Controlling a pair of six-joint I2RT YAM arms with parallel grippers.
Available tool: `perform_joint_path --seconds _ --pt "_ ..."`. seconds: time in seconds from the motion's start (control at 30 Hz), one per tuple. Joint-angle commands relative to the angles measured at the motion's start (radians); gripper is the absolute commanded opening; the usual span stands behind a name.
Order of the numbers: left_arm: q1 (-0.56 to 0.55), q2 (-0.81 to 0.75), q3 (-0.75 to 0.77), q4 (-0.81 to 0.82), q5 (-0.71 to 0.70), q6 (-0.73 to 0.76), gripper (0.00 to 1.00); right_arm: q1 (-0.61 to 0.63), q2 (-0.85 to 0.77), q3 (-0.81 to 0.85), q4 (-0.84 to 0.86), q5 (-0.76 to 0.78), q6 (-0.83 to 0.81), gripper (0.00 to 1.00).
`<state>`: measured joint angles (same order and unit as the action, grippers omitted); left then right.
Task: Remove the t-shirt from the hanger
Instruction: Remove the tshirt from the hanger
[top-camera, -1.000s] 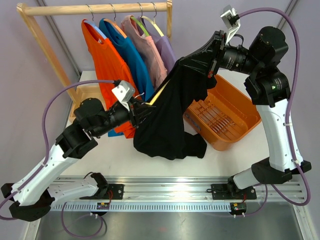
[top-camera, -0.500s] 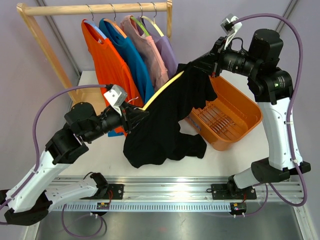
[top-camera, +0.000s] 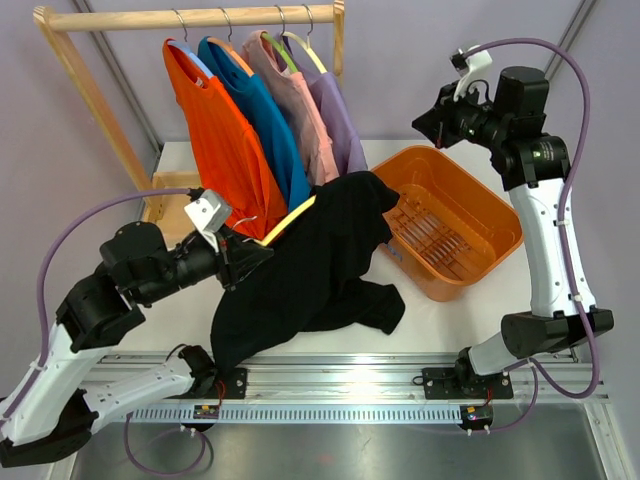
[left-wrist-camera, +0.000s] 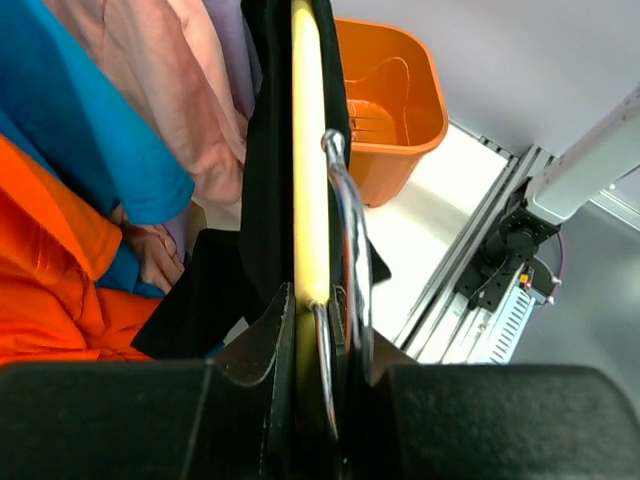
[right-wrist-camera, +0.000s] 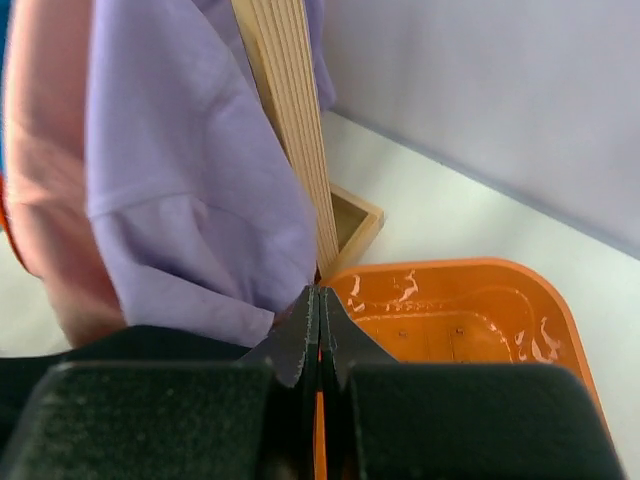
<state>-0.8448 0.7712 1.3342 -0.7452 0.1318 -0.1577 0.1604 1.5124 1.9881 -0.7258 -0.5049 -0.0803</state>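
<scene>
One hanger in left end effector

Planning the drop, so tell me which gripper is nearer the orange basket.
Right. The right gripper hangs by the orange basket's far left corner, shut on nothing. The left gripper is well off to its left, clamped on the yellow hanger carrying the black t-shirt.

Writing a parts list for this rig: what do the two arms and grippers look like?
Left arm and right arm: white shells, bulky black joints, a purple cable along each. Left gripper and right gripper: black, with white wrist camera mounts.
</scene>
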Motion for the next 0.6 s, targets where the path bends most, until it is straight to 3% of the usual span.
perform_joint_path --seconds 0.0,0.07,0.1,0.13,0.2,0.27,0.37,0.47,0.57 --pt "0.000 -0.013 0.072 0.040 0.011 -0.014 0.00 0.001 -0.024 -0.043 0.068 -0.089 -0.047 0.00" --pt "0.000 -0.003 0.066 0.041 0.002 -0.020 0.00 0.002 -0.047 -0.074 0.043 -0.298 -0.085 0.00" --pt "0.000 0.005 0.063 0.046 0.000 -0.029 0.00 0.004 -0.060 -0.090 0.052 -0.518 -0.098 0.00" --pt "0.000 0.010 0.065 0.052 -0.007 -0.037 0.00 0.008 -0.089 -0.116 0.046 -0.599 -0.143 0.08" --pt "0.000 0.039 0.068 0.052 -0.058 -0.071 0.00 0.040 -0.119 -0.135 0.075 -0.654 -0.127 0.11" --pt "0.000 0.059 0.069 0.058 -0.098 -0.103 0.00 0.054 -0.133 -0.129 0.114 -0.676 -0.025 0.13" --pt "0.000 0.095 0.074 0.073 -0.112 -0.160 0.00 0.145 -0.141 -0.089 0.025 -0.660 -0.022 0.25" --pt "0.000 0.126 0.069 0.096 -0.107 -0.207 0.00 0.307 -0.153 -0.089 -0.070 -0.472 -0.026 0.43" --pt "0.000 0.152 0.071 0.109 -0.110 -0.235 0.00 0.419 -0.133 -0.112 -0.081 -0.335 0.074 0.52"
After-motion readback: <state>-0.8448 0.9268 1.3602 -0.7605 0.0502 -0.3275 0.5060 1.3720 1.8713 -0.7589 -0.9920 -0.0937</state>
